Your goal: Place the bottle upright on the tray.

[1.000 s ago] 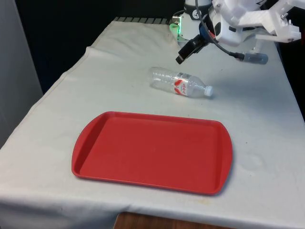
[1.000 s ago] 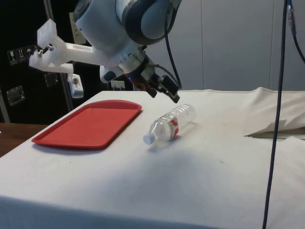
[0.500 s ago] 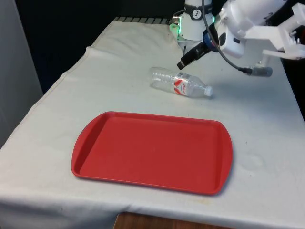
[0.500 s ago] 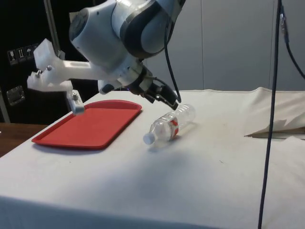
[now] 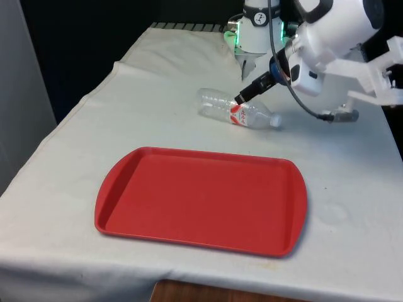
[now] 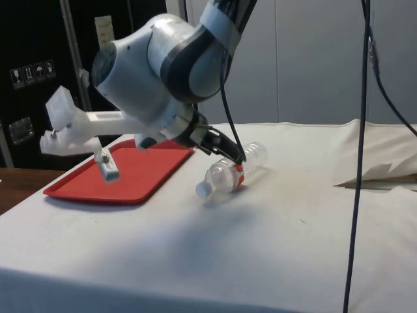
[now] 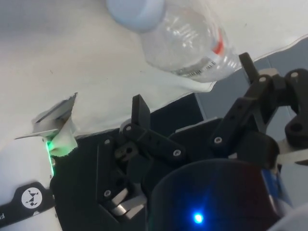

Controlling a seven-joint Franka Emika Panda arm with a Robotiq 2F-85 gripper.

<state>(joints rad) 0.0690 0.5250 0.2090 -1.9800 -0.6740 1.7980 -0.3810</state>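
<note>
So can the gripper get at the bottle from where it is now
Probably yes. The gripper hangs open right at the bottle, which lies on its side on the cloth beyond the tray. Nothing stands between them, and the wrist view shows it just beyond the open fingertips.

White cloth [image 5: 157, 82] covers table

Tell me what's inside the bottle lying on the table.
The bottle is clear plastic and looks empty: the white cloth shows through its walls in the front view. The red-and-white label around its middle and the gripper at that spot cover part of the interior.
</note>
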